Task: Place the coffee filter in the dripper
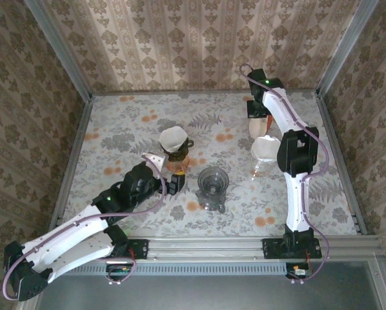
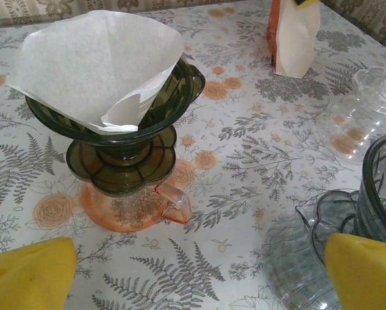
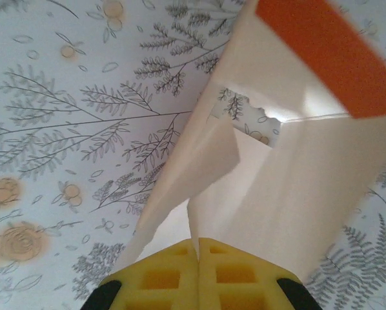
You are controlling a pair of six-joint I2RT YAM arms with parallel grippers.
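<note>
The left gripper (image 2: 196,261) hangs well above the flowered table (image 2: 244,161) with its yellow fingers (image 2: 28,274) spread wide and nothing between them. Beyond its right finger stands an empty dark dripper (image 2: 381,187) on clear glass. Straight ahead of the fingers, slightly toward the left one, a second dark dripper (image 2: 125,129) sits upright on an orange glass base (image 2: 132,210). A white coffee filter (image 2: 96,64) is opened out as a cone inside it, one flap folded inward. Beyond the right finger lies a clear glass vessel (image 2: 351,123).

Farther off, the right gripper (image 3: 198,248) points down at the filter pack (image 3: 296,161), which is white with an orange band. Its yellow pads are pressed together on the pack's white paper, which rises ahead of the fingertips. Whether they pinch one loose sheet or the wrapper itself, I cannot tell. A torn opening ahead of the fingers shows the tablecloth through it.
</note>
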